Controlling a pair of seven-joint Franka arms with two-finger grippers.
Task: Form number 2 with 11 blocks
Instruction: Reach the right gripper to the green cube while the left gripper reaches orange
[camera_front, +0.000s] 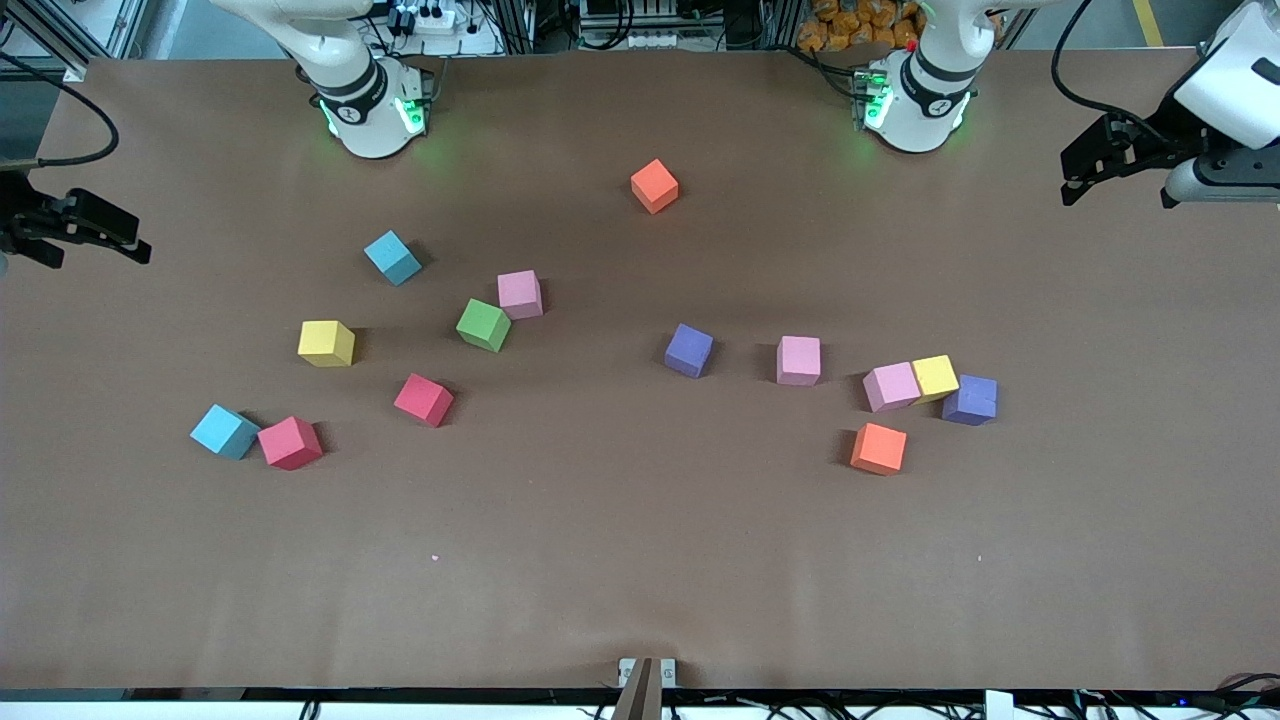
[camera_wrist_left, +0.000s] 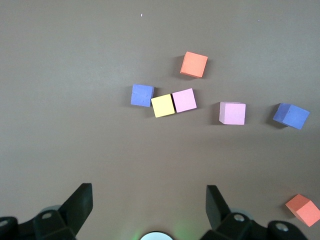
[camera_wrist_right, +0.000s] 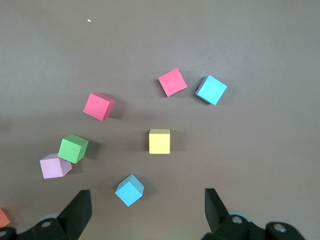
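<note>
Foam blocks lie scattered on the brown table (camera_front: 640, 560). Toward the right arm's end are a yellow block (camera_front: 326, 343), a green block (camera_front: 484, 325) touching a pink block (camera_front: 520, 294), and two red blocks (camera_front: 423, 399) (camera_front: 290, 443). Toward the left arm's end lie two blue blocks (camera_front: 689, 350) (camera_front: 970, 400), a lone pink block (camera_front: 799, 360), a pink (camera_front: 891, 386) and yellow block (camera_front: 935, 378) touching, and an orange block (camera_front: 878, 448). Another orange block (camera_front: 654, 186) sits near the bases. The left gripper (camera_wrist_left: 150, 200) and right gripper (camera_wrist_right: 148, 202) hang open and empty over their ends of the table.
Two light-blue cubes lie toward the right arm's end, one (camera_front: 392, 257) near that arm's base and one (camera_front: 224, 431) close beside a red block. Bare table stretches along the edge nearest the front camera. Cables run off both ends.
</note>
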